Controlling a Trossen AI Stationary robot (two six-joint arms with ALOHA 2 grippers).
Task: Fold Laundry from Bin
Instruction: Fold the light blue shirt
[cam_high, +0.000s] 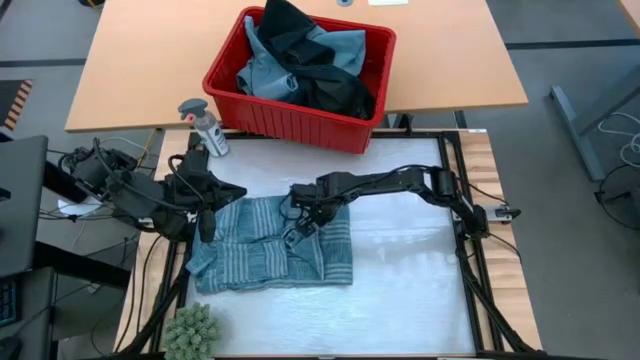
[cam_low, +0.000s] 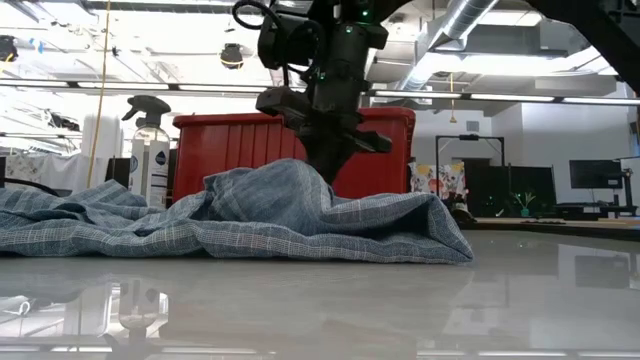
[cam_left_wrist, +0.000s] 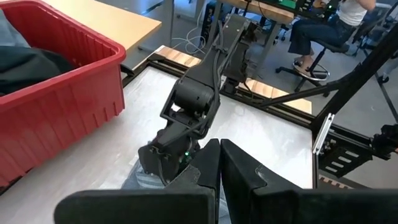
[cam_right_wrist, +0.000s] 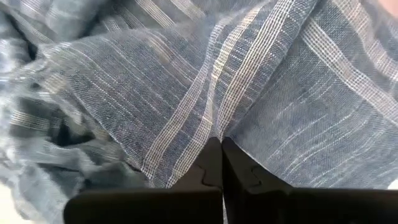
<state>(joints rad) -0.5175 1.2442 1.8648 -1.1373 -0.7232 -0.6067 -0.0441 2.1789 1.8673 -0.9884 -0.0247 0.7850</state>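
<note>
- white work table (cam_high: 400, 290): fills lower half of high view, wooden desk (cam_high: 130, 70) butting it at 12 o'clock.
- red bin (cam_high: 262, 112): on the desk edge at 12 o'clock of the table, tilted a bit; holds light blue cloth (cam_high: 265, 75) and black garment (cam_high: 310, 60) heaped above the rim. In low view the bin wall (cam_low: 230, 150) stands behind the cloth.
- striped garment (cam_high: 265, 260): grey-blue, pale stripes, lying crumpled on the table at about 8 o'clock from table centre, left part bunched; in low view it (cam_low: 300, 215) humps up in a ridge under the right gripper.
- right arm (cam_high: 400, 182): reaches from 3 o'clock across the table, blocks part of the garment's upper edge from above.
- left arm (cam_high: 130, 190): at 9 o'clock, by the table's left rail.
- spray bottle (cam_high: 205, 125): upright at 11 o'clock, just beside the bin's left corner; also seen in low view (cam_low: 150, 150).
- green spiky plant (cam_high: 190, 332): at 7 o'clock, table's near corner.
- person seated (cam_left_wrist: 317, 31): far background of left wrist view, at a desk.
- right gripper (cam_high: 303, 222): down on the garment's middle, fingers (cam_right_wrist: 211, 165) closed together, pinching a fold of the striped cloth.
- left gripper (cam_high: 206, 228): over the garment's left edge, fingers (cam_left_wrist: 239, 177) pressed together, nothing seen between them.
</note>
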